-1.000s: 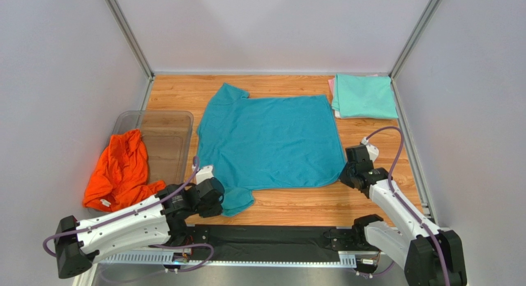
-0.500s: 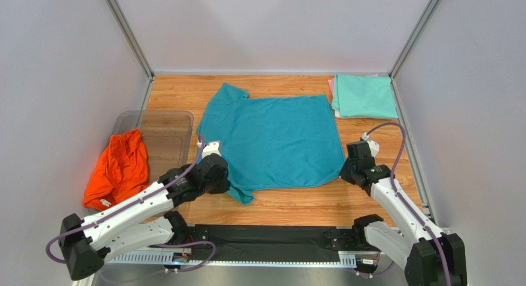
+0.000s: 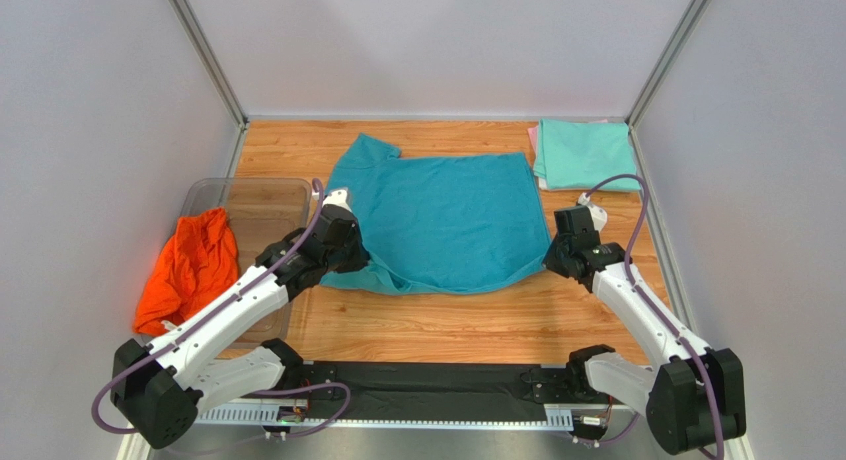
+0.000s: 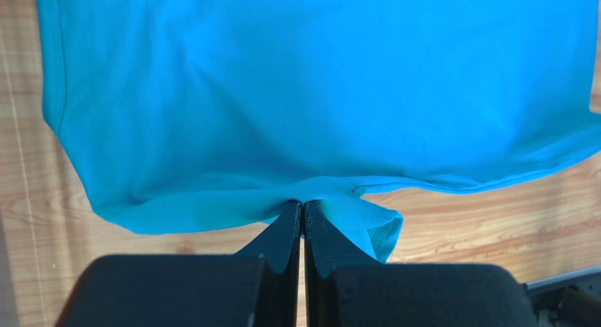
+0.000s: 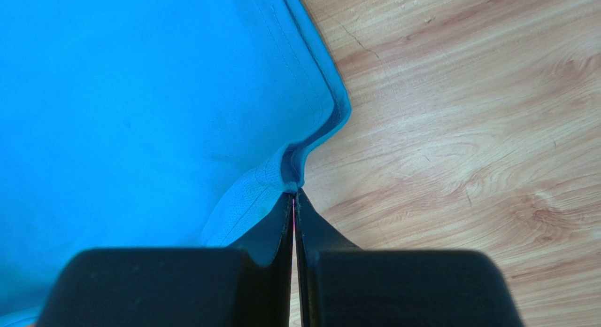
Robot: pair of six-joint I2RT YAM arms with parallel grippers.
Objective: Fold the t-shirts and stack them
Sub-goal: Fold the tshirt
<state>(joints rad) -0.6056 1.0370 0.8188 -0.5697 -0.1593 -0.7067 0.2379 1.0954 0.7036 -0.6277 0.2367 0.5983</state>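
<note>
Left of teal shirt (image 3: 437, 217): clear tub (image 3: 260, 185), orange shirt (image 3: 189, 272); mint shirt (image 3: 588, 155) far right. Left tool (image 4: 302, 204), right tool (image 5: 294, 194) clamp teal edge.

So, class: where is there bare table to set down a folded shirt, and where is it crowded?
Free: the wood strip between teal shirt and black rail. Smaller: far left corner, behind the tub. Crowded: left side, with tub and orange shirt; far right corner, with mint shirt.

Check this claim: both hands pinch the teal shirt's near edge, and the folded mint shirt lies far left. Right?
No: the top external view shows the mint shirt at the far right. The left hand and right hand do pinch the teal shirt at its near edge.
</note>
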